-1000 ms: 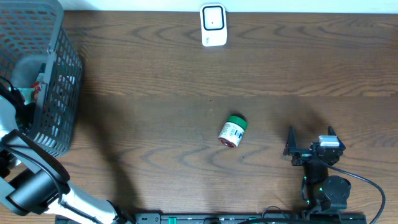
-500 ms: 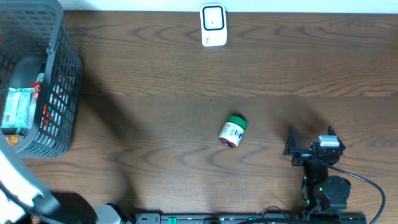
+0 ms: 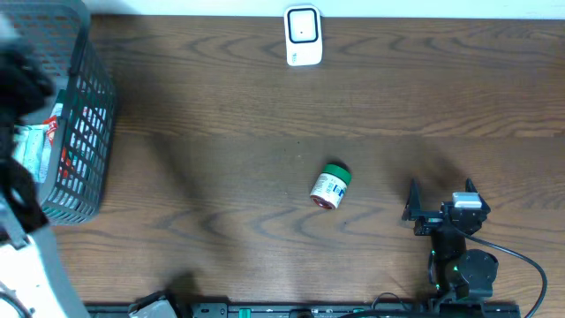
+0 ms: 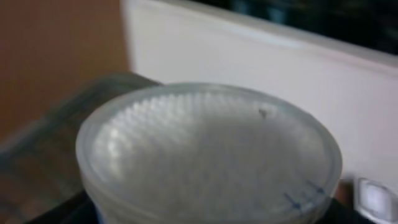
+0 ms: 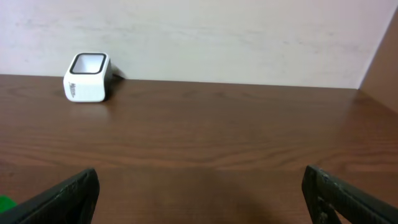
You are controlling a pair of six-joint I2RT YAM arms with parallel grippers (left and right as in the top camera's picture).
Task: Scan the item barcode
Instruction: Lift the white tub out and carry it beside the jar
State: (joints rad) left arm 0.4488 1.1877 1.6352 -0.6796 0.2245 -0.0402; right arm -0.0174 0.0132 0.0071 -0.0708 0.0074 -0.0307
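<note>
Colours and patterns across the three views.
Desk (image 3: 221, 106): dark brown, wavy wood grain. Scanner (image 3: 302, 35): white with a dark window. Bottle (image 3: 330, 186): green cap, white label with blue print, reddish base. Basket (image 3: 84, 132): grey open mesh. Packet (image 3: 31, 150) inside it: white and pale green with a red edge. Tub (image 4: 211, 149): translucent milky white, fine dotted texture on top, small blue marks at the rim. Right fingers (image 5: 62, 196): black. Wall (image 5: 217, 31): off-white.
</note>
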